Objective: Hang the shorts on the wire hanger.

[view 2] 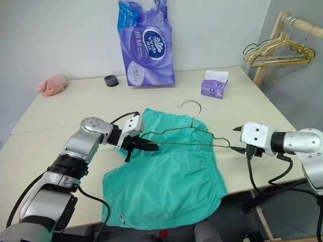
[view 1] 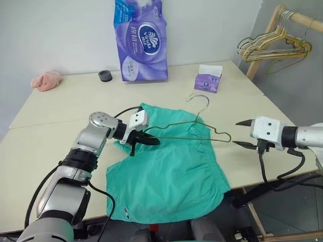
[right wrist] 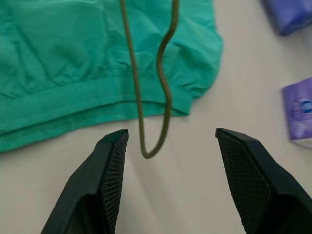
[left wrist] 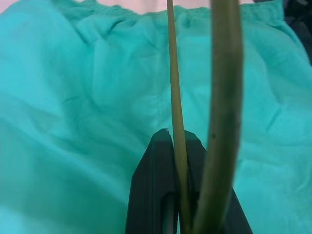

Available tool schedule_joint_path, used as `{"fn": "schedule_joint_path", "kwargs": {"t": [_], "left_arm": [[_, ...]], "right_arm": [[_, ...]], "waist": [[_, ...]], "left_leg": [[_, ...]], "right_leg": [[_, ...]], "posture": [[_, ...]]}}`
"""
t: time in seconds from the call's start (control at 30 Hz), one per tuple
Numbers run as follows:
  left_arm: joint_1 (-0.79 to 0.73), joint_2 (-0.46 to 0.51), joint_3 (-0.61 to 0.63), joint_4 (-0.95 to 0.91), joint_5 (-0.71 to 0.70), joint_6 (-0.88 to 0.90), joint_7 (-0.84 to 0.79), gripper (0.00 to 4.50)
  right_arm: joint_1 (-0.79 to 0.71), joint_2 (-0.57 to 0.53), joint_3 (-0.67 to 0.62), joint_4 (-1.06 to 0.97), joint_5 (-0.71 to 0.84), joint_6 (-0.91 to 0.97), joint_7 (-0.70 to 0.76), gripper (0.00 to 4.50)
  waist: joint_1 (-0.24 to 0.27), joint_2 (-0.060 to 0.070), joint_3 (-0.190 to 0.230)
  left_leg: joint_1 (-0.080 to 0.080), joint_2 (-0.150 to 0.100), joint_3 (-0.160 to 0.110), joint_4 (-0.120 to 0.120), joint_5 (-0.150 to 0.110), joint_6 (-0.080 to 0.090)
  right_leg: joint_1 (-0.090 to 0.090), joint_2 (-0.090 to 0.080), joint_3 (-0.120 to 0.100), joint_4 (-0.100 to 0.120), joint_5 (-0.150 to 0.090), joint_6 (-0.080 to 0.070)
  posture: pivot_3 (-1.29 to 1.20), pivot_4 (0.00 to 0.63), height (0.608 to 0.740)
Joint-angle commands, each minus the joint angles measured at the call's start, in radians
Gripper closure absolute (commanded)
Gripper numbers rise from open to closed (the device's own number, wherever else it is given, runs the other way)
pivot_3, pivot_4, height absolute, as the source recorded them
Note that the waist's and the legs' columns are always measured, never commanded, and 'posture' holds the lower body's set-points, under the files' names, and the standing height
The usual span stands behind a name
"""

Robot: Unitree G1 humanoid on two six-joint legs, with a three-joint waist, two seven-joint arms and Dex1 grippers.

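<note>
Left tool pinched the wire hanger above the shorts, which draped over the worktop's front edge; right tool gaped wide beside the hanger's corner. Gripping that corner looked next.

On the table lies one pair of shorts, taken here as the landmark. One wire hanger sits over the shorts' upper part. Two grippers are counted: the left gripper over the shorts' left upper edge, pinching the hanger wire, and the right gripper just past the shorts' right side, fingers spread. Beyond the shorts stand one purple paper pack and one small tissue box. Far beyond and left of the shorts are one dark ring and one pink cloth. Beyond and right of the shorts, one rack carries a bunch of hangers, too tangled to count.
</note>
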Motion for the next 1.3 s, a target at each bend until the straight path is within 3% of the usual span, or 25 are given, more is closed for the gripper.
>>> {"fn": "schedule_joint_path", "kwargs": {"t": [0.03,0.6,0.7,0.93,1.3], "left_arm": [[0.0,0.009,0.007,-0.038,-0.016,-0.002,-0.013,4.5],[0.017,-0.01,0.006,-0.044,-0.008,-0.013,0.004,4.5],[0.021,-0.014,0.006,-0.046,-0.008,-0.016,0.008,4.5],[0.026,-0.018,0.004,-0.041,-0.004,-0.03,0.015,4.5],[0.029,-0.042,0.008,-0.003,0.021,-0.114,0.076,4.5]], "right_arm": [[-0.042,-0.003,0.027,0.01,-0.008,0.003,0.025,1.46],[-0.273,0.078,0.279,0.181,-0.128,0.064,0.133,1.46],[-0.293,0.099,0.301,0.218,-0.157,0.058,0.131,2.03],[-0.305,0.126,0.317,0.245,-0.185,0.08,0.139,4.43],[-0.292,0.114,0.297,0.226,-0.179,0.109,0.156,4.47]], "waist": [[0.0,0.0,0.0],[-0.001,0.0,0.0],[-0.001,0.001,0.0],[-0.002,0.001,-0.001],[-0.002,0.001,-0.001]], "left_leg": [[0.0,0.0,0.0,0.0,0.0,0.0],[0.0,0.0,-0.001,0.0,0.0,0.0],[0.0,0.0,-0.001,0.0,0.0,0.0],[0.0,0.0,-0.001,0.001,0.0,0.0],[0.0,0.0,-0.001,0.001,0.0,0.0]], "right_leg": [[0.0,0.0,0.0,0.0,0.0,0.0],[-0.001,0.0,0.0,0.0,0.0,0.0],[-0.001,0.0,0.0,0.0,0.0,0.0],[-0.001,-0.001,0.0,0.001,0.0,0.0],[-0.001,-0.001,-0.001,0.001,0.0,0.0]], "posture": [[-0.25,0.06,0.74],[-0.25,0.05,0.74],[-0.24,0.049,0.74],[-0.25,0.047,0.74],[-0.25,0.044,0.74]]}}
